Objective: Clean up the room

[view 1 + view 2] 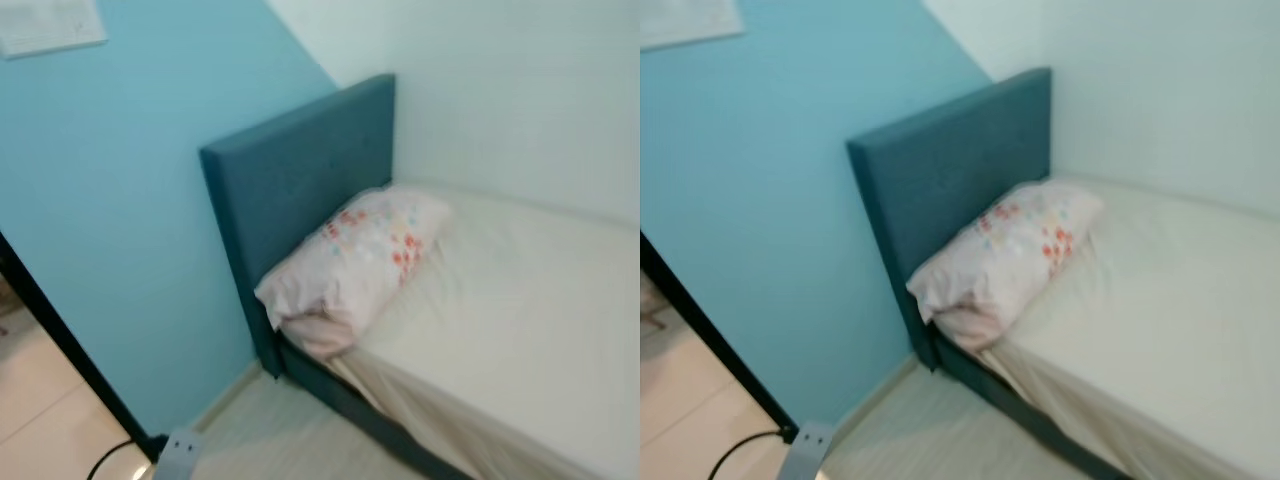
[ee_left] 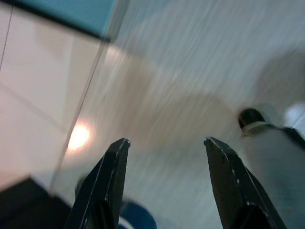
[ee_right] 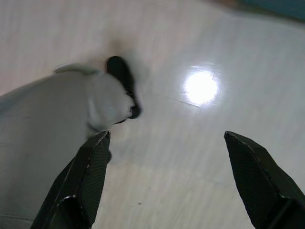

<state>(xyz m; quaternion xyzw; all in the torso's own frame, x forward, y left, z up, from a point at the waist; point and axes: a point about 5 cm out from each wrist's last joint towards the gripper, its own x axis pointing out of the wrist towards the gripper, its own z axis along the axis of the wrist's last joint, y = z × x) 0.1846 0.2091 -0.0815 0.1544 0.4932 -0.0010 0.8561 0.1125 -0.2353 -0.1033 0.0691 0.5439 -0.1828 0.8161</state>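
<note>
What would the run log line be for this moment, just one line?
scene: bed in corner, floral pillow against teal headboard | left gripper: open, over floor | right gripper: open, over floor | holding: nothing

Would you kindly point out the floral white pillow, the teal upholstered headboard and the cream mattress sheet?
floral white pillow (image 1: 355, 265), left eye view, middle of its printed top face.
teal upholstered headboard (image 1: 290, 175), left eye view, centre of its front panel.
cream mattress sheet (image 1: 520, 320), left eye view, bare flat top.
</note>
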